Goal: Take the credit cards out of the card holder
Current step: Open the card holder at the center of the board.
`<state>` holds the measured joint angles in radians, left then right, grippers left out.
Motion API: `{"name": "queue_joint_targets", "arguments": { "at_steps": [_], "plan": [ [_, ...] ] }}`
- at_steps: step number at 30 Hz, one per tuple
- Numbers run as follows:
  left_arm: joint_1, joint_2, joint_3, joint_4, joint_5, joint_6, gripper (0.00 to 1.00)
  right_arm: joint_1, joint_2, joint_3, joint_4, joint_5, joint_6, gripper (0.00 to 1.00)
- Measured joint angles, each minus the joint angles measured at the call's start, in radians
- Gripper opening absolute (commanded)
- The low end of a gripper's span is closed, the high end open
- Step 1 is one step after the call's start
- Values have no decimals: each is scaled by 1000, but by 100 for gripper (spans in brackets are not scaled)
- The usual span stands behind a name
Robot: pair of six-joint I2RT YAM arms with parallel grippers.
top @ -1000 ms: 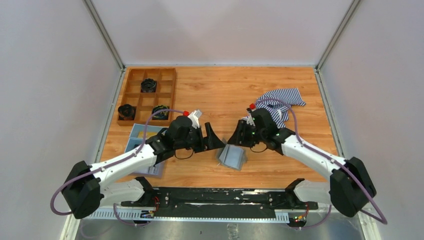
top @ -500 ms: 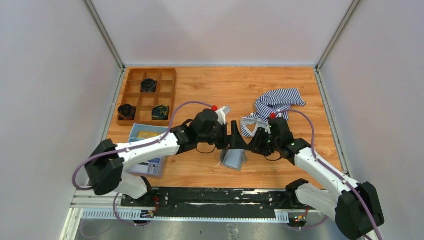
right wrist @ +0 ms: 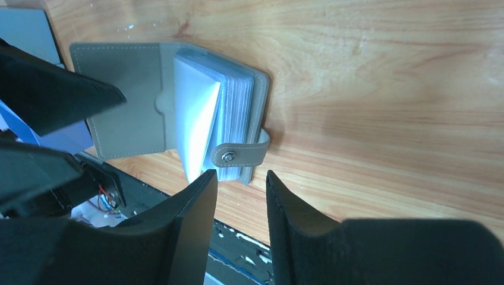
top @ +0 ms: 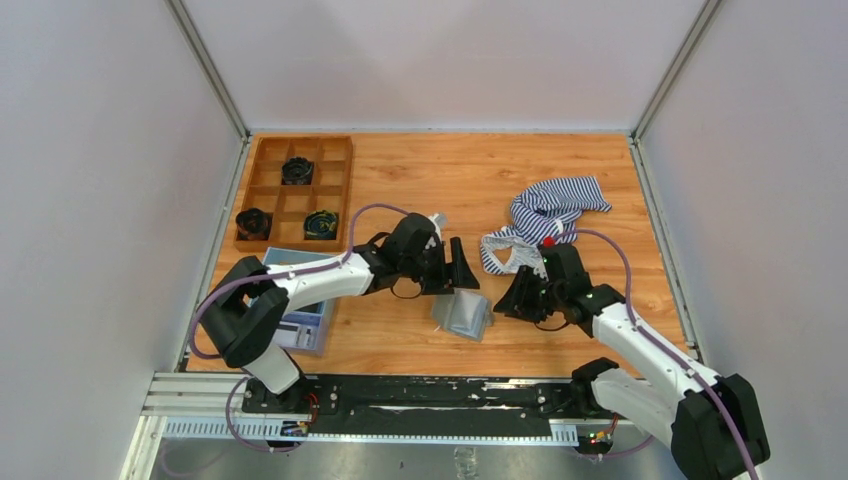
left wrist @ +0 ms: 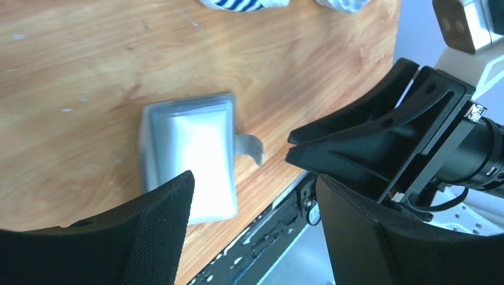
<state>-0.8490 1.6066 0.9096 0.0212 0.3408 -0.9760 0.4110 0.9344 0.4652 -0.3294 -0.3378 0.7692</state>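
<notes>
The card holder (top: 463,316) is a grey wallet lying open on the wood near the front edge. In the right wrist view the card holder (right wrist: 128,107) shows a fan of clear sleeves and a snap strap (right wrist: 241,155). No tan-yellow credit cards show in any view. My left gripper (top: 462,268) is open and empty, just behind the wallet. In its own view the left gripper (left wrist: 254,178) hovers over the pale card holder (left wrist: 190,154). My right gripper (top: 510,298) is a little open and empty, just right of the wallet. In its own view the right gripper (right wrist: 241,175) is by the strap.
A blue tray (top: 300,328) lies at the front left, partly under the left arm. A wooden compartment box (top: 295,190) with black round parts stands at the back left. A striped cloth (top: 552,208) lies at the back right. A black rail (top: 430,395) runs along the front edge.
My left arm has shifted a little right, staying near the wallet. My right gripper has drawn back down and right, off the wallet. The wallet has stayed in place.
</notes>
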Motion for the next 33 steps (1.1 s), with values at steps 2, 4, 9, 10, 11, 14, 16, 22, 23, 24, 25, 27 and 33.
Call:
{"name": "queue_joint_targets", "arguments": {
  "at_steps": [2, 4, 9, 10, 11, 14, 16, 22, 23, 24, 25, 27, 33],
  "plan": [
    [20, -27, -6, -35, -25, 15, 79, 0, 5, 0, 1, -21, 0, 38],
    [27, -47, -5, -71, -46, 40, 79, 8, 12, 0, 6, -35, 3, 39],
    [34, -37, -5, -121, -64, 85, 78, 81, 32, 1, 56, -42, 41, 35],
    [36, -28, -5, -125, -64, 90, 78, 97, 43, 1, 71, -44, 53, 35],
    [40, -15, -5, -127, -64, 95, 77, 109, 59, 1, 89, -48, 64, 36],
    [58, 6, -39, -114, -75, 101, 77, 129, 122, -6, 164, -69, 107, 38],
    [71, 6, -80, -97, -79, 98, 77, 134, 156, -18, 206, -80, 127, 39],
    [84, 6, -134, -32, -66, 77, 77, 157, 232, -22, 279, -105, 146, 38],
    [85, 7, -138, -23, -64, 74, 77, 158, 243, -22, 290, -109, 148, 38],
    [85, 6, -142, -16, -62, 74, 77, 159, 256, -22, 304, -114, 148, 38],
    [85, 6, -143, -11, -61, 74, 77, 159, 262, -22, 312, -116, 149, 38],
    [86, 6, -149, -1, -59, 72, 77, 162, 286, -21, 333, -126, 150, 37],
    [88, 6, -153, 10, -57, 71, 77, 182, 320, -19, 372, -147, 151, 36]
  ]
}}
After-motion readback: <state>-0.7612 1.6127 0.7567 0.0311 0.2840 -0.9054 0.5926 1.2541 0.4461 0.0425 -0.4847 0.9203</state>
